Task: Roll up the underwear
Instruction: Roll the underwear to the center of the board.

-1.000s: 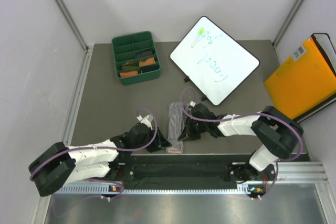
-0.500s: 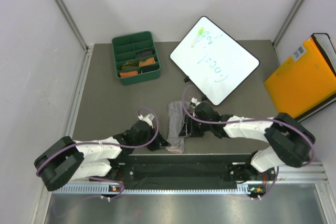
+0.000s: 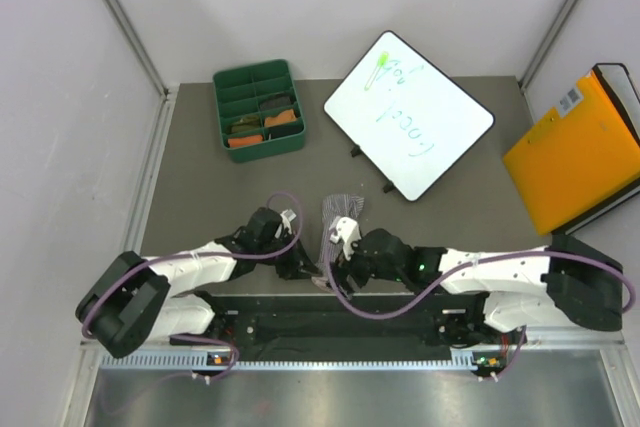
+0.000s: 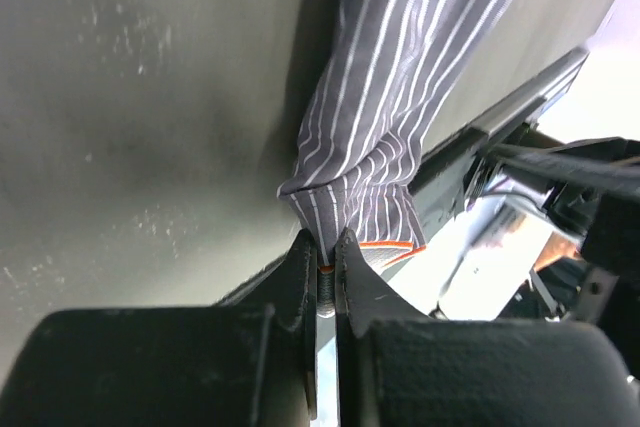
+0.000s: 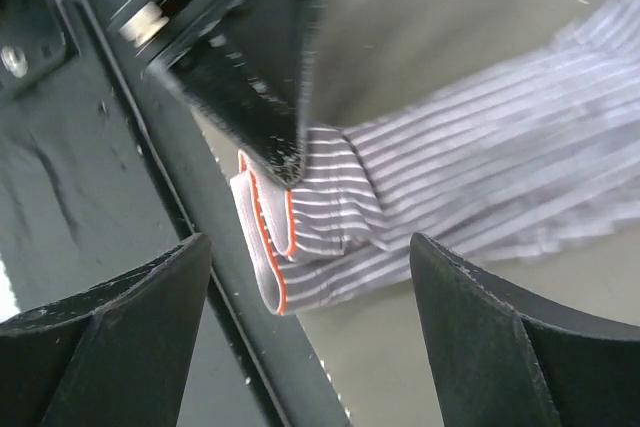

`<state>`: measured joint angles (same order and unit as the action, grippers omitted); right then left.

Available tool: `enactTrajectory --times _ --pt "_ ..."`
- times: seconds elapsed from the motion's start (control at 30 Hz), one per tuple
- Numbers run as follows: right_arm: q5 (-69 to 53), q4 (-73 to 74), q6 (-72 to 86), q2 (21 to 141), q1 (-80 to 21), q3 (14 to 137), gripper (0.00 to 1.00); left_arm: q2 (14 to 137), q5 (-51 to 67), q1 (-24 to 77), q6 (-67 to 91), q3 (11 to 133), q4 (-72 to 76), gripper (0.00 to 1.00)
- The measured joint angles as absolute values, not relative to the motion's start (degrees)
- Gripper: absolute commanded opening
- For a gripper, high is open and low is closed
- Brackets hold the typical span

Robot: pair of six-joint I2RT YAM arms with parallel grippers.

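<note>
Grey-white striped underwear [image 3: 336, 213], folded into a narrow strip, flat on the grey table [image 3: 200, 197] between the two arms. Long axis running away from the bases, near end right beside the black rail [image 3: 400, 319] along the table's near edge.

Progress, as a judgement: barely begun. Only the near end turned over on itself, one short doubled fold with orange edging showing at its rim. No tight roll yet. Rest of the strip flat and unrolled, so nearly all of the rolling left to do. Small bundles in some compartments of the green divided tray [image 3: 219, 112] at the far left, too small to identify.

Left gripper [image 4: 322, 245] reaching in low from the left, forearm almost along the table's near edge. Jaws closed tight on a pinch of the folded end, cloth drawn up into the tips in the left wrist view.

Right gripper [image 5: 308, 247] stretched across from the right, arm low and nearly parallel to the rail, wrist camera looking down on the fold. Fingers spread wide, one to each side of the folded end, clear of the cloth, gripping nothing. In that same view, the left gripper's dark fingertip planted on the corner of the fold.
</note>
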<state>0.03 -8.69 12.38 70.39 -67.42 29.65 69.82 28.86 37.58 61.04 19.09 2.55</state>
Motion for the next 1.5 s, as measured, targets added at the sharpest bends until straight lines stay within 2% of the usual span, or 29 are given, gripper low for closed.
enactTrajectory --times 0.23,0.5,0.6,0.73,0.77,0.83,0.97,1.07,1.1,1.2,1.3,1.43,1.5 --pt "4.1 -12.27 3.79 79.2 -73.87 30.79 0.8 71.9 33.5 35.31 59.42 20.23 -0.67 0.0" --pt "6.66 -13.52 1.43 81.6 -77.54 32.34 0.8 73.14 36.14 33.74 58.11 21.12 -3.2 0.0" --pt "7.81 -13.91 0.58 83.9 -78.02 33.56 0.77 73.52 36.8 33.26 57.91 21.45 -3.46 0.0" --pt "10.35 -13.58 -0.6 87.77 -79.81 34.96 0.63 74.39 38.26 32.47 57.28 21.54 -3.51 0.0" --pt "11.05 -13.58 -0.62 88.64 -80.2 35.31 0.51 74.56 38.41 32.38 57.28 21.54 -3.53 0.0" --pt "12.6 -13.04 -0.84 90.0 -80.71 35.99 0.36 74.65 38.89 32.18 57.25 21.54 -3.64 0.0" --pt "14.2 -12.12 -0.47 91.66 -81.19 37.23 0.2 74.63 40.05 31.9 57.21 21.54 -3.7 0.0" --pt "14.26 -12.05 -0.69 91.64 -81.67 37.41 0.09 74.61 41.23 31.83 56.97 21.54 -4.23 0.26" --pt "14.09 -11.92 -0.82 91.55 -81.65 37.56 0.07 74.46 41.41 31.7 56.93 21.43 -4.32 0.38" --pt "12.12 -11.66 -0.91 91.33 -80.51 37.63 0.02 72.34 41.39 30.61 57.04 20.71 -3.97 0.55" --pt "6.2 -9.67 0.32 90.8 -77.28 38.57 0.01 68.07 41.3 28.67 56.12 20.53 -4.49 0.63" --pt "-4.75 -6.68 2.42 90.85 -70.61 40.73 0.0 61.93 39.83 25.96 53.43 20.51 -5.61 0.64" --pt "-11.11 -5.8 3.73 91.39 -66.7 42.15 0.0 59.64 38.24 25.67 51.57 20.51 -6.48 0.61"
